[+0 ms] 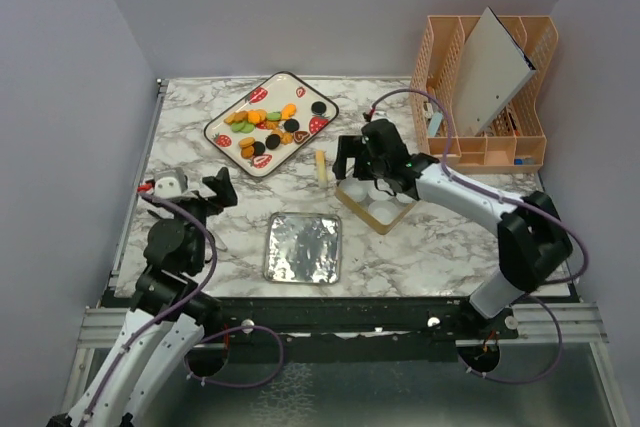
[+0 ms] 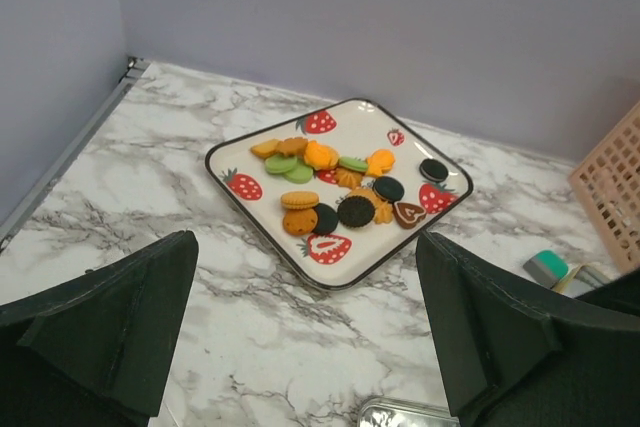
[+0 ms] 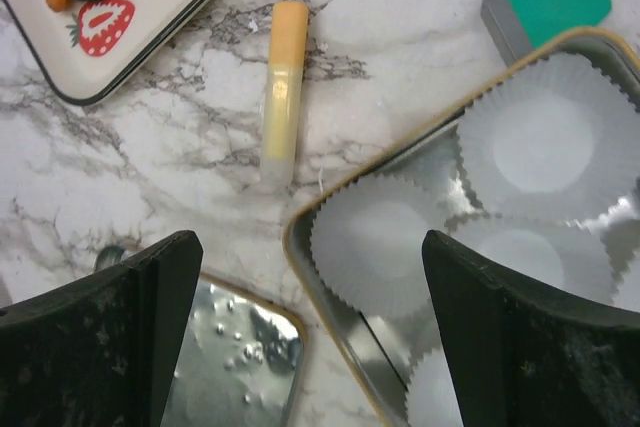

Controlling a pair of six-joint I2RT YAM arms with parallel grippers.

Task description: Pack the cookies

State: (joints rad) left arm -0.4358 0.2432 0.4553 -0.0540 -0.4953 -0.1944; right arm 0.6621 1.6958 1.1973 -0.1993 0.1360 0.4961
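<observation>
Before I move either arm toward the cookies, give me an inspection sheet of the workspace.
Surface: marble-pattern table, no spills seen.
Job's things: cookies piled on the strawberry-print tray, far left; tin holding empty white paper cups; silver foil pan near centre, empty.
Clutter: yellow tube between tray and tin; green-and-grey block beside the tin; peach organizer rack holding a white board, far right.
Grippers: left gripper open, empty, facing the tray; right gripper open, empty, above the tin's corner.
Cables: purple cable loops off each arm; no snag seen.
Surroundings: plain lilac walls; nothing else seen.
</observation>
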